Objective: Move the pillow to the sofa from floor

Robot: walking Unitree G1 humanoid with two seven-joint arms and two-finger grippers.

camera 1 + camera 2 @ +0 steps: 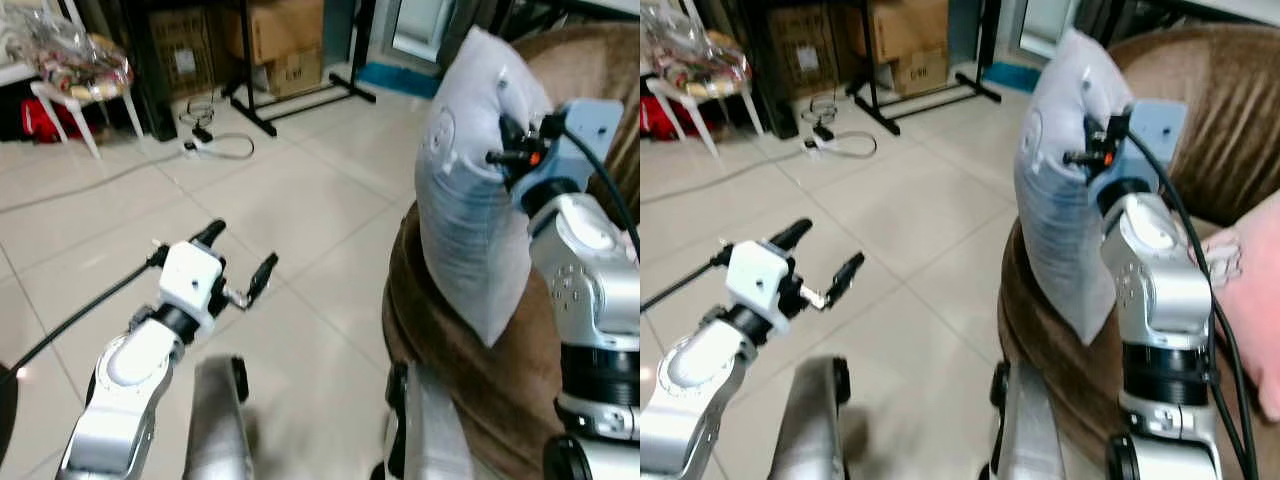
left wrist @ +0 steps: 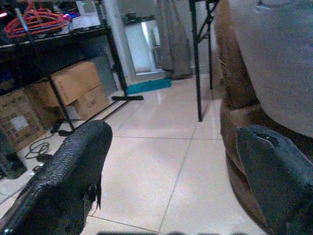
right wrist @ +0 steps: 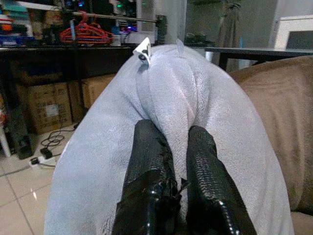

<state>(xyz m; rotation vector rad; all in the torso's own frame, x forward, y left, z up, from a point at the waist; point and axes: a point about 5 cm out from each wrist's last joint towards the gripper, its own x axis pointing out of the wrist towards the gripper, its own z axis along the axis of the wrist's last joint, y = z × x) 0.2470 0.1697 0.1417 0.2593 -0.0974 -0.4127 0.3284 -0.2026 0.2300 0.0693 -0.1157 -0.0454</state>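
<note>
Nearest to me, my left gripper hangs over the tile floor with its fingers spread wide and nothing between them. My right gripper is raised at the sofa's edge, its fingers pinched into a fold of the pillow; the grey fabric bunches up between them in the right wrist view. The pillow is off the floor, held upright, with its lower corner hanging against the rounded arm of the brown sofa; I cannot tell whether it rests there or only touches. A pink cushion lies on the sofa seat to the right of my right arm. Farther out on the floor, a white power strip with cable lies loose. Beyond it stand a black rack leg, cardboard boxes, and at far left a white chair loaded with bagged items.
</note>
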